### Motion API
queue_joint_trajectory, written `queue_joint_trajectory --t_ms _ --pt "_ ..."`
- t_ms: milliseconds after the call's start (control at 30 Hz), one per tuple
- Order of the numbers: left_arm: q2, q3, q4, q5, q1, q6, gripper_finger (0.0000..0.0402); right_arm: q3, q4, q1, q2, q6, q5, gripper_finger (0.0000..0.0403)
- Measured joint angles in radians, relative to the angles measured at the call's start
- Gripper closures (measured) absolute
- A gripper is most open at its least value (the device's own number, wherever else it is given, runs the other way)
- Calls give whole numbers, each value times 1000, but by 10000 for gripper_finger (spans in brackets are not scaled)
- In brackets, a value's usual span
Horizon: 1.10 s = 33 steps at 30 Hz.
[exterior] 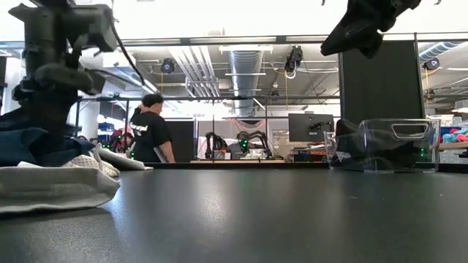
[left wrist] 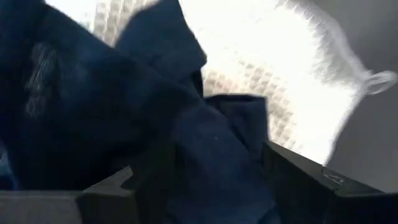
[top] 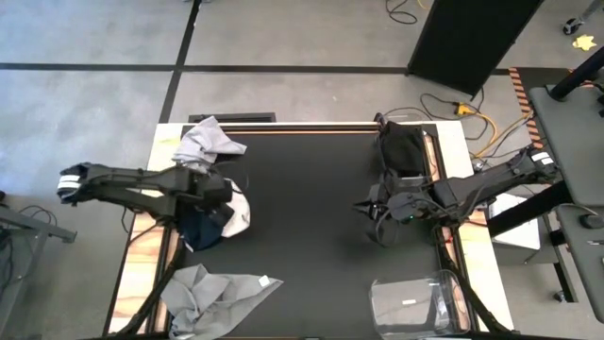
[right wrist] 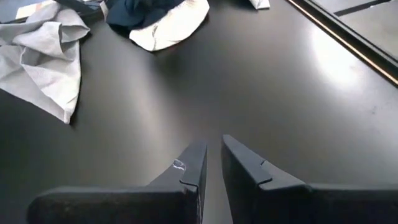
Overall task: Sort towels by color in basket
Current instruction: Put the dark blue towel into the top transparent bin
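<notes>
The work surface is a black table [top: 311, 236] in an open workshop; a person stands far behind it in the low view. Towels lie at the table's left side: a grey towel [top: 208, 142] at the far edge, another grey towel [top: 212, 293] at the near edge, and between them a navy towel [top: 200, 229] lying on a white towel [top: 241, 212]. A clear basket [top: 420, 302] stands at the near right, and a second basket [top: 404, 149] holding dark cloth at the far right.

The left gripper [top: 215, 194] is directly over the navy towel. Its wrist view shows navy cloth bunched between the fingers [left wrist: 305, 186], which stand apart; a firm grasp cannot be confirmed.

The right gripper [right wrist: 211, 165] hangs above bare table, well apart from the pile, fingers nearly together and holding nothing. The left arm is the nearer.
</notes>
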Motion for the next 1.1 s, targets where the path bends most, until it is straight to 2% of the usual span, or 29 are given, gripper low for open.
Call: queue_joint_trajectory --t_ms 167,267,367,500,567,800,1000,1100 --pt "120 -1 -13 16 0 -15 179 -1 0 0 10 2 -9 364" --pt "180 -9 -12 16 -2 7 197 -1 -6 0 14 2 -10 364" --pt "230 -14 -22 7 -12 29 242 -1 -14 0 18 2 -11 364" --pt "267 12 -84 8 -36 32 350 -1 -19 0 19 1 -17 364" --pt "275 61 -153 10 -45 31 386 -1 -20 0 19 -1 -17 364" --pt "251 362 -443 81 -64 122 395 -1 -20 0 19 -3 -18 364" --pt "191 650 -439 49 -63 215 396 -1 -19 0 18 -3 -18 365" --pt "169 712 -448 26 -63 213 396 -1 -22 0 18 -1 -23 365"
